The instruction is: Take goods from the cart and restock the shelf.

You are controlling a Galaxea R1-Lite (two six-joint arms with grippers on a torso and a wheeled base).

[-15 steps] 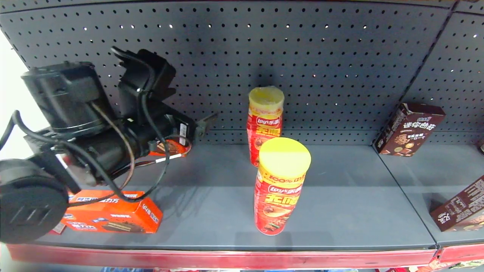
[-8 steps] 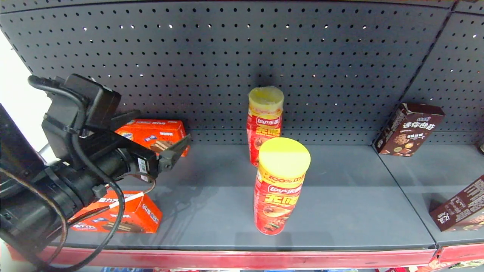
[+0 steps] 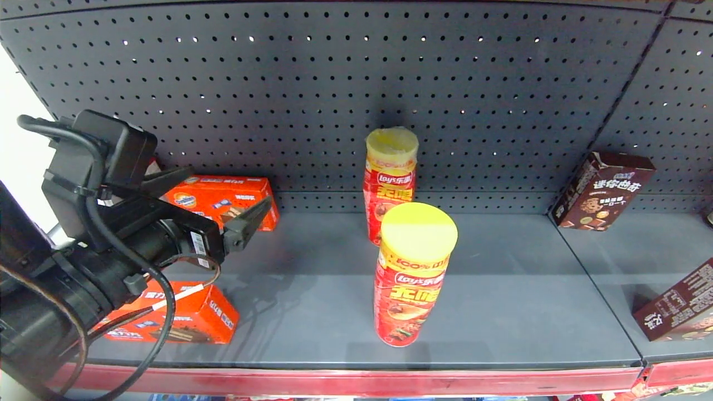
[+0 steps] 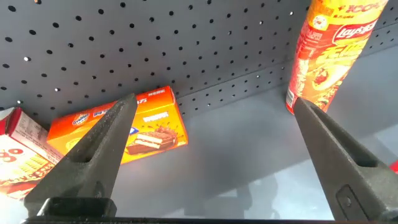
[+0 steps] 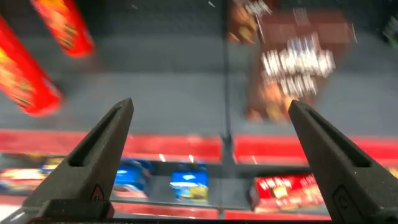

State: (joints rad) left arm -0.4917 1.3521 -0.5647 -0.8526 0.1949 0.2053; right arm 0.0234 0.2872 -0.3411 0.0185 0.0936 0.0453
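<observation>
Where the left pincer [image 3: 232,184] hangs over the shelf [image 3: 501,289], its two dark fingers are spread wide and nothing lies between the pads. Left wrist view confirms: left pincer [image 4: 212,102] is gaping, both fingers bare.

- Rear orange box [image 3: 253,186] lies flat just beyond the fingertips, against the pegboard [image 3: 334,83]. From the wrist, this rear orange box [image 4: 143,127] sits ahead of the gap, nearer one finger than the other, and clear of both.
- Red and white pack [image 4: 18,155] sits beside that box, outside the same finger.
- Front orange box [image 3: 195,317] lies flat below and behind the pincer, under the wrist and cables, near the shelf's red front edge [image 3: 334,381].
- Rear canister [image 3: 390,178] stands upright, yellow lid on, well past the fingertips along the back wall. In the wrist view the rear canister [image 4: 326,56] rises just outside the far finger.
- Front canister [image 3: 412,278] is upright, off to the side of the open fingers and closer to the red edge, apart from the rear one.
- Leaning brown box [image 3: 604,189] is tilted against the pegboard, far from the left pincer. Second brown box [image 3: 677,309] is farther forward.

Right pincer [image 5: 209,104]: fingers wide apart, empty, level with the red edge. A blurred brown box [image 5: 292,62] lies ahead of it.
</observation>
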